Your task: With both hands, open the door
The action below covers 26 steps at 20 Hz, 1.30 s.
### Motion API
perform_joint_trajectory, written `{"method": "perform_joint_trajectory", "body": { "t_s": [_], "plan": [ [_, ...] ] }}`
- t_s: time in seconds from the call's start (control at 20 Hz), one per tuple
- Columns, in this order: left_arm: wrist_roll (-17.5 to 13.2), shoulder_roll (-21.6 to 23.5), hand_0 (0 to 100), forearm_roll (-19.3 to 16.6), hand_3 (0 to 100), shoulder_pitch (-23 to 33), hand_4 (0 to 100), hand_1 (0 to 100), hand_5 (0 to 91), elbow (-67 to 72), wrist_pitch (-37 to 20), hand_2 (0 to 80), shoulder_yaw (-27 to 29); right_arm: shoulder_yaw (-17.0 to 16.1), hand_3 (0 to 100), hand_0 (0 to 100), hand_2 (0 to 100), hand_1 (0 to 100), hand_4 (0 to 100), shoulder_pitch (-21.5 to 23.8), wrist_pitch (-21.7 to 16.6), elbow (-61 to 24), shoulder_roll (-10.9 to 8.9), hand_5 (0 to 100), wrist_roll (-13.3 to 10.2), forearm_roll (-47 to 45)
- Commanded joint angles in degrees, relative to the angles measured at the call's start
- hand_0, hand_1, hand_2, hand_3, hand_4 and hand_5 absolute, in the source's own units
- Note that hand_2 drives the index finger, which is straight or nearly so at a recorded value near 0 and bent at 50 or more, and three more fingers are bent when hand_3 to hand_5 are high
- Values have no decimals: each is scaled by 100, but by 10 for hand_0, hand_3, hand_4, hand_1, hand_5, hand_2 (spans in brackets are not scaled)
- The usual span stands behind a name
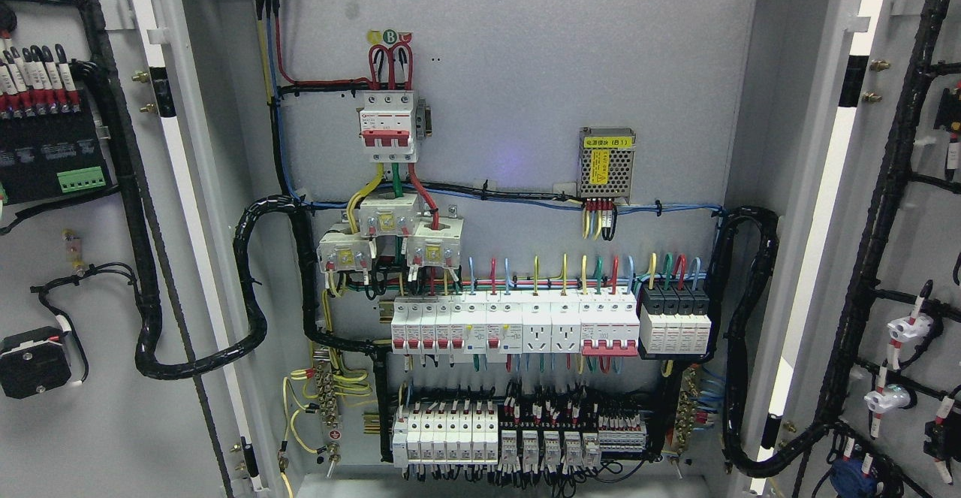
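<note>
hand unseen; cabinet (518, 107) doors (112, 273) open, label (607, 141) "(b1)".

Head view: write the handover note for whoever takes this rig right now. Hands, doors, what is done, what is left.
Hands: neither the left nor the right hand shows in the head view; no arm is in the picture.
Doors: both stand swung wide. The left door shows its inner face with black cable runs; the right door likewise.
Cabinet: the back panel is fully exposed, with the upper red-switch breaker, the middle breaker row and the lower terminal row.
Done: opening looks complete.
Left: probably nothing on the doors; confirm where both hands are before any move.
</note>
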Motion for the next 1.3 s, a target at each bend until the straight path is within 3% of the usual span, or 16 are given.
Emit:
{"method": "perform_joint_trajectory", "body": {
  "t_s": [0.0, 0.45, 0.75, 0.9, 1.25],
  "plan": [
    [-21, -366, 0, -287, 0, 5, 42, 0, 0, 1285, 8, 0, -231, 67, 0, 0, 0, 0, 0, 276, -194, 1007, -2, 0, 41, -4],
    [-12, -648, 0, -665, 0, -469, 42, 0, 0, 2805, 0, 0, -398, -100, 0, 0, 0, 0, 0, 1014, -203, 1498, 6, 0, 85, -13],
    [-30, -701, 0, -797, 0, -882, 42, 0, 0, 4053, -9, 0, -451, -47, 0, 0, 0, 0, 0, 1023, -194, 2526, 164, 0, 85, -13],
    [-30, -762, 0, -894, 0, -1093, 42, 0, 0, 4660, -27, 0, -451, -21, 0, 0, 0, 0, 0, 1014, -185, 2983, 392, 0, 94, -4],
    [-30, -964, 0, -1122, 0, -1488, 42, 0, 0, 5803, -1, 0, -451, -12, 0, 0, 0, 0, 0, 971, -106, 3985, 1279, 0, 77, 119]
  ]
}}
